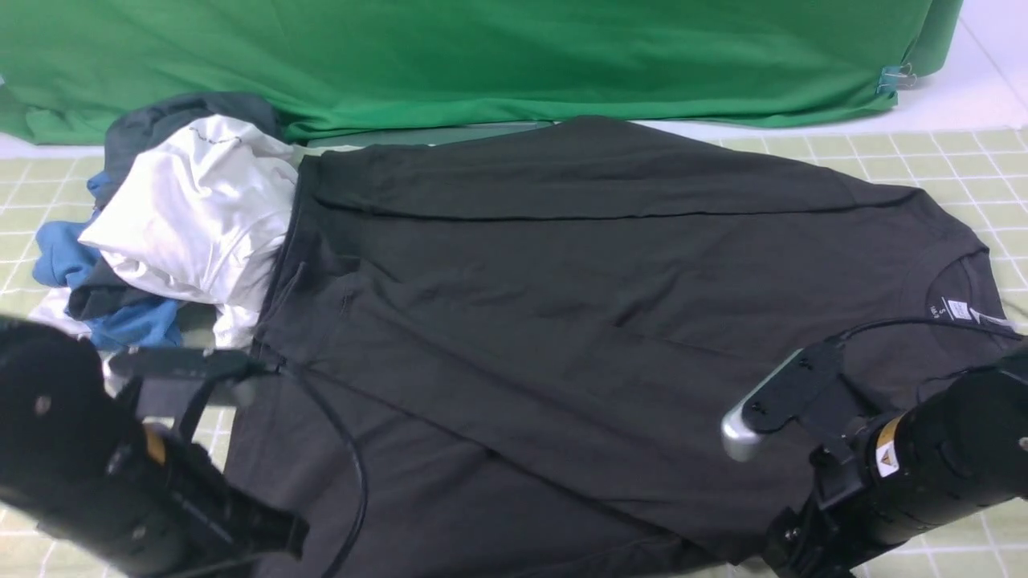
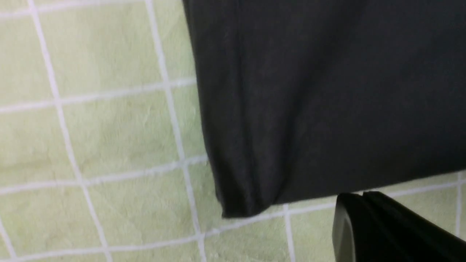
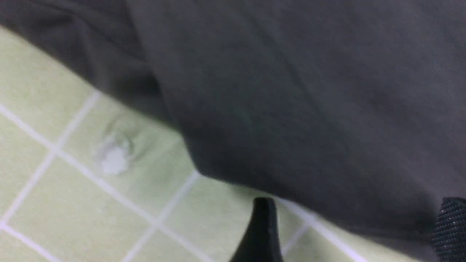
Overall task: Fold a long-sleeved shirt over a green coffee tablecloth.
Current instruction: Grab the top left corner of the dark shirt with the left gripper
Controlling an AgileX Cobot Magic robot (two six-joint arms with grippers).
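The black long-sleeved shirt (image 1: 562,305) lies spread across the pale green gridded tablecloth (image 1: 923,152), sleeves folded over its body. Its collar and white neck label (image 1: 957,309) point right. My left arm (image 1: 120,482) is at the shirt's near left corner. In the left wrist view my left gripper (image 2: 362,194) is shut, empty, just off the shirt's hem (image 2: 327,91) above the tablecloth (image 2: 109,127). My right arm (image 1: 907,466) is at the near right. My right gripper (image 3: 356,218) is open, and the shirt's edge (image 3: 309,91) lies between its fingers (image 3: 264,222).
A heap of white, blue and dark grey garments (image 1: 177,225) sits at the shirt's far left end. A plain bright green sheet (image 1: 482,56) hangs along the back, clipped (image 1: 895,79) at the right. A cable (image 1: 353,457) loops over the shirt's near left. A small white fleck (image 3: 113,158) marks the tablecloth (image 3: 72,211).
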